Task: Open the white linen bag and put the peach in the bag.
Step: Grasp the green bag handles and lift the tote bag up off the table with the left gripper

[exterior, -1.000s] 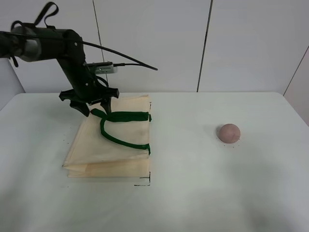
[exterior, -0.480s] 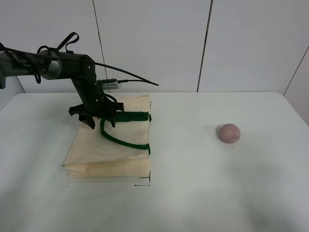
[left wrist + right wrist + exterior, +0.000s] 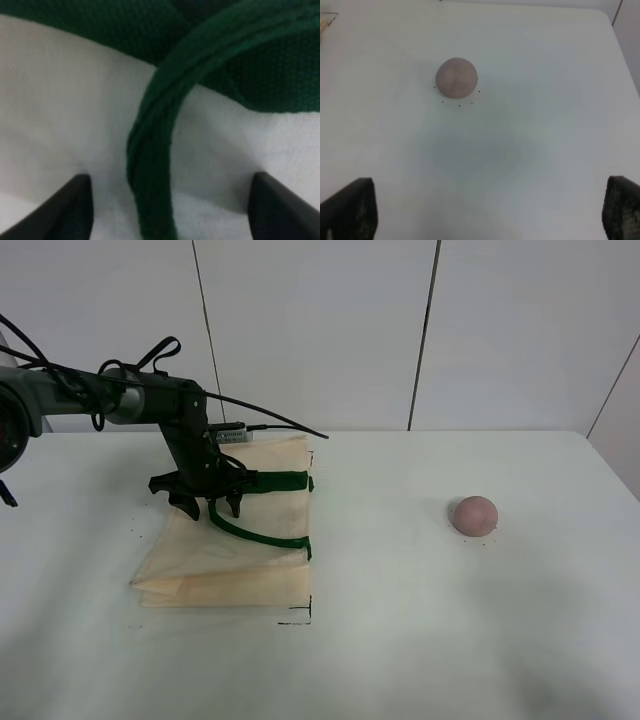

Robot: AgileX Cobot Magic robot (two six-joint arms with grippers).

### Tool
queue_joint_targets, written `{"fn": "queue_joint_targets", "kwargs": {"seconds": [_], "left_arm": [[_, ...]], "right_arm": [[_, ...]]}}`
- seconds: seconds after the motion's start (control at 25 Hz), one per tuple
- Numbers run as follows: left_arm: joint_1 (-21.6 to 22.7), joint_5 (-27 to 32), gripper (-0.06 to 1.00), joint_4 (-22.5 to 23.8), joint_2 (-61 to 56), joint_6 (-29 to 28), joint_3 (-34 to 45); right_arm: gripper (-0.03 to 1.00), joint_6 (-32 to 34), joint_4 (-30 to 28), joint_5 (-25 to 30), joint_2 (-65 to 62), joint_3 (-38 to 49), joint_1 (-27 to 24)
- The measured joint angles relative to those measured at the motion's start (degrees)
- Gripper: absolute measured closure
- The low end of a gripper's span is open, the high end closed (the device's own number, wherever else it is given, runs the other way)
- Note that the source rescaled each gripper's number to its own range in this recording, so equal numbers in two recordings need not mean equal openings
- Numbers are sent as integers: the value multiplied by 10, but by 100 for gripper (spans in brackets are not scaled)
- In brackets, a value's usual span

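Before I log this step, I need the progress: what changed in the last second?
The left gripper came down low over the bag, shifting right to its green handle, jaws open astride the strap. Nothing is gripped yet. Bag and peach stayed put.

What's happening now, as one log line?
left gripper: open over green strap | right gripper: open | white linen bag: flat | peach: on table, untouched

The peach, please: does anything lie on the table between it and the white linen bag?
Nothing visible does: bare table separates the peach and the white linen bag. The bag lies flat, unopened, with the left hand open over its green strap.
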Motion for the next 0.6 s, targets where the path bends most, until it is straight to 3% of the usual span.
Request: {"fn": "queue_joint_targets", "kwargs": {"seconds": [0.08,0.16,0.28,0.32,0.6], "left_arm": [[0,0,21,2,0,0,-1],[0,0,40,3,0,0,-2],[-1,0,82,2,0,0,-3],[-1,0,92,1,0,-1,-3],[-1,54,94,5,-6,-9,-31]], "right_arm": [[-3,0,0,0,0,0,0],[-3,0,0,0,0,0,0],[-3,0,0,0,0,0,0],[-3,0,0,0,0,0,0],[-3,0,0,0,0,0,0]]}}
